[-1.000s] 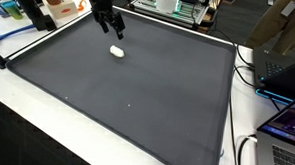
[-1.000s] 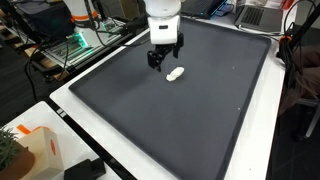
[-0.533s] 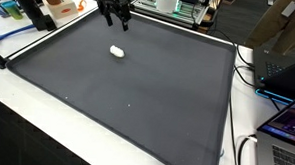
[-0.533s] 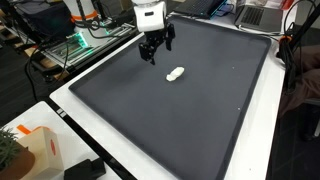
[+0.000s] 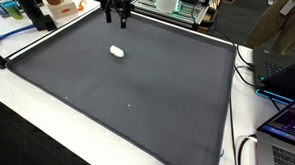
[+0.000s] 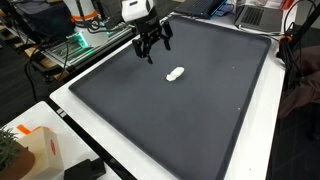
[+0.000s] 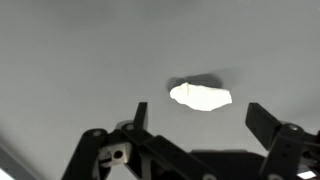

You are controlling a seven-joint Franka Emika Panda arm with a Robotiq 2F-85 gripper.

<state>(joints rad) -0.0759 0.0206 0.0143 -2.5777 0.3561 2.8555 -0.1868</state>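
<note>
A small white lump (image 5: 117, 50) (image 6: 175, 73) lies alone on the dark grey mat (image 5: 137, 92) (image 6: 180, 110). My gripper (image 5: 116, 19) (image 6: 150, 52) hangs in the air above the mat's edge, well apart from the lump, its jaws spread wide with nothing between them. In the wrist view the white lump (image 7: 201, 96) sits on the mat below and beyond the open gripper (image 7: 200, 120), whose two dark fingertips (image 7: 139, 113) frame it from either side.
White table borders (image 5: 16, 107) (image 6: 90, 110) surround the mat. Laptops and cables (image 5: 286, 109) crowd one side; an orange-and-white box (image 6: 40, 150) and electronics (image 6: 60, 45) stand beside the mat elsewhere.
The gripper has risen and drawn back from just over the white lump toward the mat's edge, staying open. The lump has not moved.
</note>
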